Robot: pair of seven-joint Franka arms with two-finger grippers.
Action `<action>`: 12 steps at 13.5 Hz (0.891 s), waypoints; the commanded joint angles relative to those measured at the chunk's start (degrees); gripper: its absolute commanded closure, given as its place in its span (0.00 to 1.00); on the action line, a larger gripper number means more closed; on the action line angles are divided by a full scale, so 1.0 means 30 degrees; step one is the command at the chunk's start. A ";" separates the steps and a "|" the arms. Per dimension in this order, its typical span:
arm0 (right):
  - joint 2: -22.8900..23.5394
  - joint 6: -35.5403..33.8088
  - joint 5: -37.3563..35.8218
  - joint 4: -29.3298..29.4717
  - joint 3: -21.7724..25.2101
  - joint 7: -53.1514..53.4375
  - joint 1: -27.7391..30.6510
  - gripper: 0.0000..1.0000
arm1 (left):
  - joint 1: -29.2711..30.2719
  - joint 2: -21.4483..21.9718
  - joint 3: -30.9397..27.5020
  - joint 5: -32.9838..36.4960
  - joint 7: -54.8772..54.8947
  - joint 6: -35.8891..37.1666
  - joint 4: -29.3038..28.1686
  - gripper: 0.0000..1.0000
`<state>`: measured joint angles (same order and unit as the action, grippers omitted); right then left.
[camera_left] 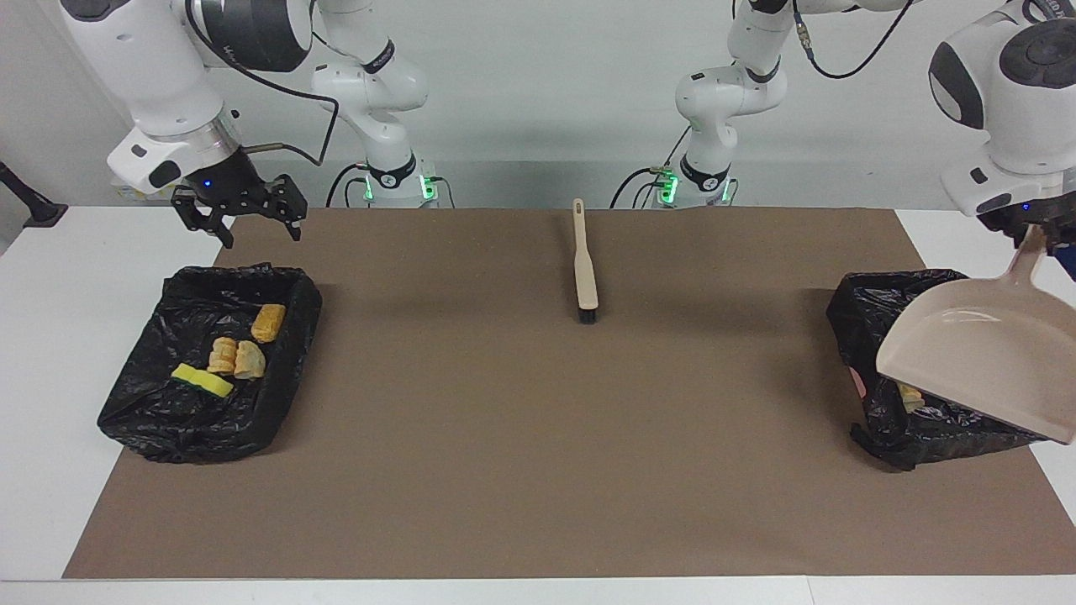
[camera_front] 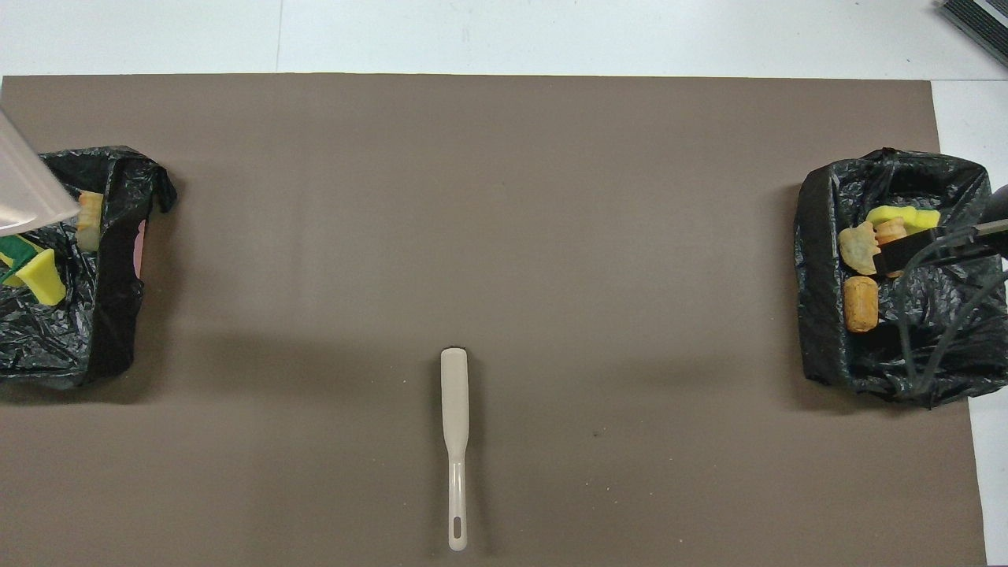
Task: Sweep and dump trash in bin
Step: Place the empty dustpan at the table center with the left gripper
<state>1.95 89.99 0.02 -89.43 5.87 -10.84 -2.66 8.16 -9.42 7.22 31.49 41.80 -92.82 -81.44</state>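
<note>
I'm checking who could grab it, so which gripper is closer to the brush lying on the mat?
Right, though neither is close. The right gripper hangs open over its end's bin; the left gripper holds the dustpan over the other bin.

No readable text, labels or numbers anywhere.

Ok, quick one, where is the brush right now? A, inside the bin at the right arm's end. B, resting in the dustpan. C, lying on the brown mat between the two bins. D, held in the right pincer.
C: the brush lies flat on the brown mat, alone between the two black-lined bins, while the right pincer hangs open and empty and the left pincer holds the dustpan.
</note>
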 commanded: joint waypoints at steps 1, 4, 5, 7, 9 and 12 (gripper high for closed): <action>-0.0241 -0.0024 0.0317 -0.0162 -0.0111 0.0244 -0.0078 0.00 | -0.0345 0.0032 -0.0180 -0.3743 -0.3546 -0.0144 -0.0095 1.00; -0.0241 -0.0024 0.0317 -0.0162 -0.0199 0.0244 -0.0108 0.00 | -0.2682 0.0239 -0.0122 -0.5455 -0.9697 -0.0669 -0.1590 1.00; -0.0241 -0.0024 0.0317 -0.0162 -0.0170 0.0244 -0.0108 0.00 | -0.3502 0.0268 -0.0121 -0.6182 -1.1426 -0.0787 -0.2029 1.00; -0.0241 -0.0024 0.0317 -0.0162 -0.0170 0.0244 -0.0108 0.00 | -0.5345 0.0239 -0.0150 -0.7851 -1.5463 -0.1834 -0.3431 1.00; -0.0241 -0.0024 0.0317 -0.0162 -0.0199 0.0244 -0.0137 0.00 | -0.6757 0.0385 -0.0005 -0.9459 -1.8697 -0.5575 -0.5044 1.00; -0.0241 -0.0024 0.0346 -0.0162 -0.0199 0.0244 -0.0108 0.00 | -0.9507 -0.1132 0.0025 -1.0262 -2.1603 -0.7751 -0.5460 1.00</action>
<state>1.95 89.99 0.02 -89.43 5.54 -10.83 -3.31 -16.03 -11.08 8.41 1.86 -18.73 -111.46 -96.30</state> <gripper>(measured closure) 0.000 0.683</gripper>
